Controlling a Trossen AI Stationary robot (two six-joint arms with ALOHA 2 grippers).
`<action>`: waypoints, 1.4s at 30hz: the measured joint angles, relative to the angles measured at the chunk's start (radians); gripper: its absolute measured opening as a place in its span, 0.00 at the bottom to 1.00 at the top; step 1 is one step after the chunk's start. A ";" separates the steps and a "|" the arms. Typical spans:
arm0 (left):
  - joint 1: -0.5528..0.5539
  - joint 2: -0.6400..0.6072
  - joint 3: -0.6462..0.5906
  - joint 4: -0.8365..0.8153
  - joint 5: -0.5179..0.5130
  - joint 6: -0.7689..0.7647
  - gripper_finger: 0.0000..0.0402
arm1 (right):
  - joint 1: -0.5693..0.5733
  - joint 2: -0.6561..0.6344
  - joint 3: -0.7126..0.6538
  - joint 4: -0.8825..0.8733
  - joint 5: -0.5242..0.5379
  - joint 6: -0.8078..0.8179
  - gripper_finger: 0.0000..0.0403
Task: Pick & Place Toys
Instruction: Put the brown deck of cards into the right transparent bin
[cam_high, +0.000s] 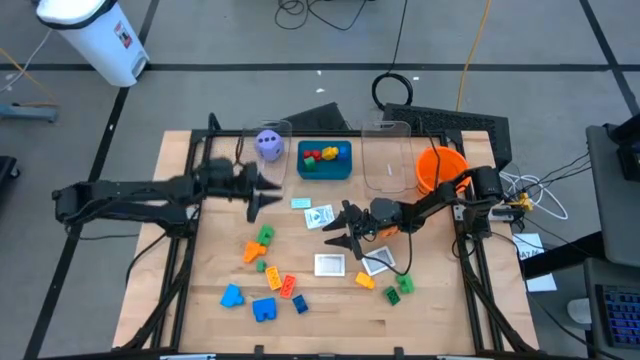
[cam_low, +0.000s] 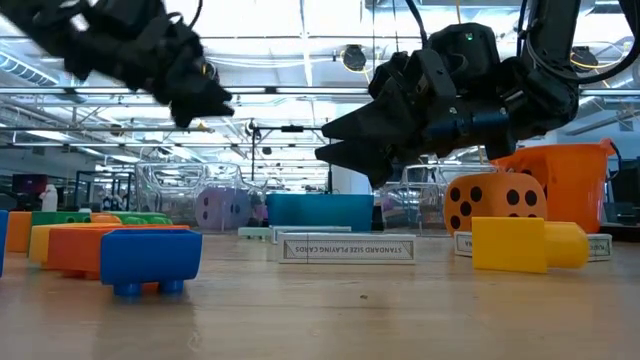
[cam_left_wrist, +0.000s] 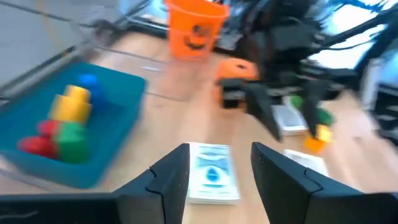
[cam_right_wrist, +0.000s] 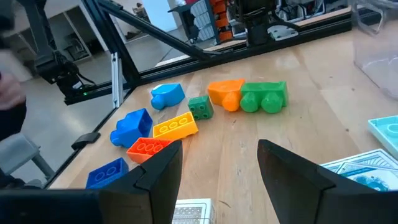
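Glossy plastic bricks (cam_right_wrist: 169, 127) lie on a matt, pale wooden table (cam_right_wrist: 323, 99).

From table height I see my right gripper (cam_low: 345, 140) hanging above the wood, its dark fingers spread and pointing left, nothing between them. My left gripper (cam_low: 205, 100) hangs higher at upper left, blurred; its fingers I cannot make out. Nearest me a blue brick (cam_low: 150, 258) stands beside an orange brick (cam_low: 75, 248). At centre lies a card box (cam_low: 347, 248), its edge facing me. To the right a yellow brick (cam_low: 525, 244) sits before an orange die (cam_low: 495, 203), an orange bowl (cam_low: 565, 185) behind. Farther back stand a teal tray (cam_low: 320, 210) and a purple die (cam_low: 222, 209).
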 joint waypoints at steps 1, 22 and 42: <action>-0.028 0.000 -0.046 0.072 -0.001 -0.026 0.43 | 0.000 0.000 0.000 0.000 0.000 0.000 0.50; -0.839 0.010 -0.254 0.431 -0.749 -0.084 0.42 | 0.070 0.000 0.000 0.001 0.215 -0.090 0.49; -0.919 0.010 -0.234 0.459 -0.787 -0.028 0.51 | 0.404 -0.021 0.149 -0.058 1.060 -0.637 0.39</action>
